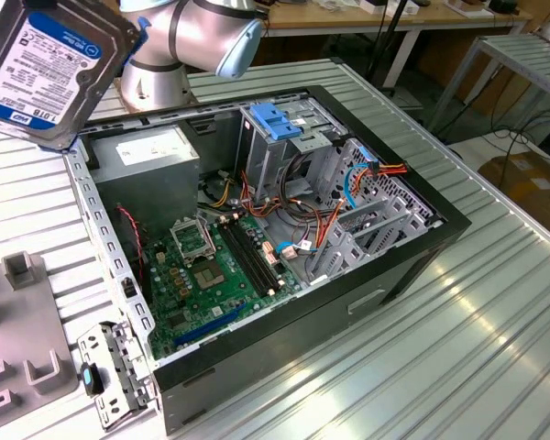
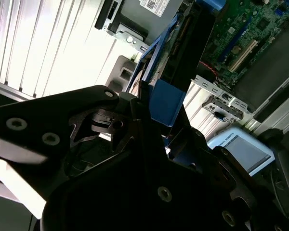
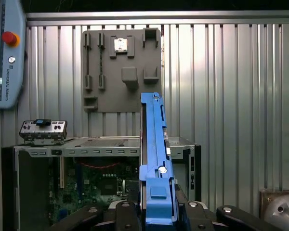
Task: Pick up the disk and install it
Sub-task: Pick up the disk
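A: Gripper state?
B: The gripper (image 3: 157, 204) is clamped on the disk (image 3: 156, 144). In the first wrist view, the fingers (image 3: 135, 204) press either side of its blue-railed edge, and the disk stands edge-on.
A: Disk location?
B: Airborne, clear of the open computer case (image 1: 284, 339). In the exterior view it's at roughly 10 o'clock from the case, tilted, label face toward the camera.
A: Case layout?
B: Light-blue latch plate (image 1: 273, 121) at the case's 12 o'clock, power supply (image 1: 156, 163) at 10, motherboard (image 1: 211, 266) toward 7. Grey fixture plate (image 1: 18, 339) lies on the ribbed table (image 1: 477, 348), 9 o'clock of the case.
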